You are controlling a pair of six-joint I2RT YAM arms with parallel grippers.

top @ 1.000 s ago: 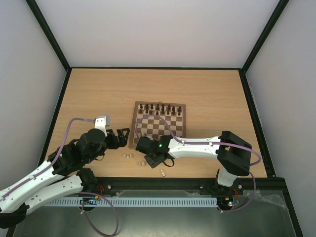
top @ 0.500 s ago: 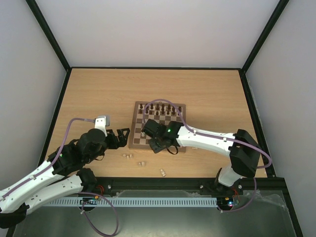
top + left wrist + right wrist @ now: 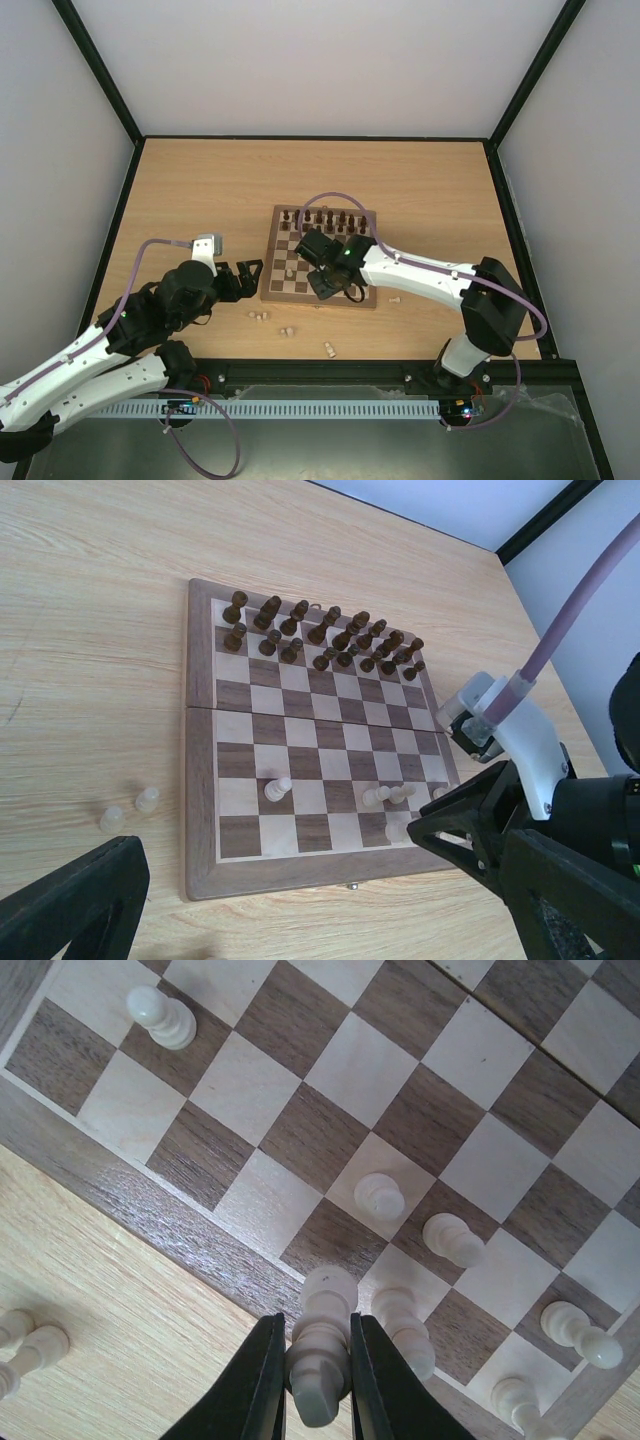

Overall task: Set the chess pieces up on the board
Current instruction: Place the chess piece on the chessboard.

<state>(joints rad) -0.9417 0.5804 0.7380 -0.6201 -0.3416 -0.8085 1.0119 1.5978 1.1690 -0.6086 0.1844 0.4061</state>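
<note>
The board (image 3: pixel 271 250) lies mid-table with dark chess pieces (image 3: pixel 325 218) lined along its two far rows. My right gripper (image 3: pixel 326 284) hangs over the board's near edge, shut on a pale cream piece (image 3: pixel 322 1345) held upright between its fingers. In the right wrist view that piece is above the border (image 3: pixel 150 1200), beside another pale piece (image 3: pixel 400 1325) on the near row. Other pale pieces (image 3: pixel 381 1197) and a lone pale pawn (image 3: pixel 165 1017) stand on the board. My left gripper (image 3: pixel 250 274) hangs open above the table left of the board, holding nothing.
Loose pale pieces lie on the table in front of the board (image 3: pixel 260 315), (image 3: pixel 288 330), (image 3: pixel 329 349); two of them show in the left wrist view (image 3: pixel 130 810). The right arm's purple cable (image 3: pixel 330 197) arcs over the board's far rows.
My right gripper has moved from the table in front of the board up and over the board's near rows, carrying the pale piece. The left arm has not moved.
</note>
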